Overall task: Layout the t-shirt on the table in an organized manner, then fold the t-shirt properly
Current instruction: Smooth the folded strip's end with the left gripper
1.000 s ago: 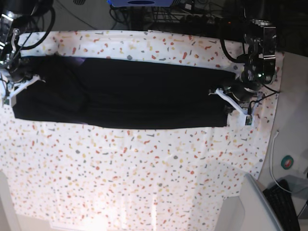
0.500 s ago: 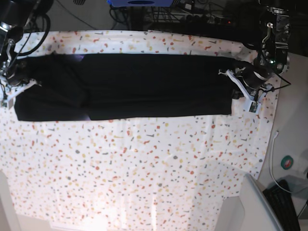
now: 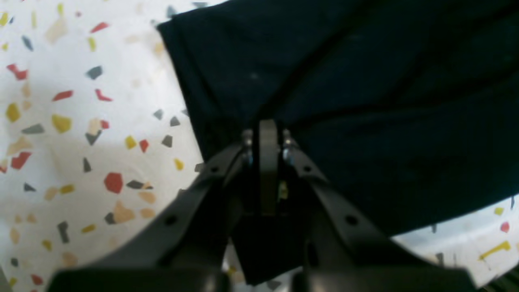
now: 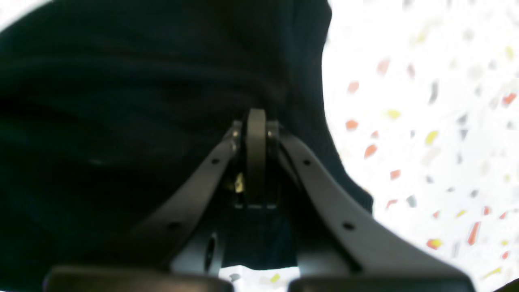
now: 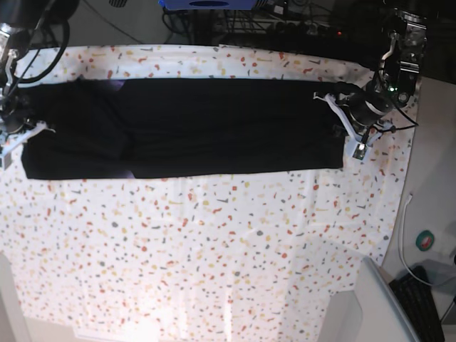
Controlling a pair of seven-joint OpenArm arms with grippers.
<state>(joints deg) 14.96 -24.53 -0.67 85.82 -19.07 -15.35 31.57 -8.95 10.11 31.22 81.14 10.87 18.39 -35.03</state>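
Shirt (image 5: 214, 128) lay as a long black band across the far part of the table (image 5: 214, 249). Left gripper (image 5: 340, 120) clamped its edge at one end; right gripper (image 5: 21, 132) pinched the opposite end, jaws tight on fabric.

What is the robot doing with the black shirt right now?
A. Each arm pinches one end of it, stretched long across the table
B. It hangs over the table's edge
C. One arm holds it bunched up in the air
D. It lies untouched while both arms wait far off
A: the t-shirt lies as a long band on the table, with the left gripper and the right gripper each shut on an end.
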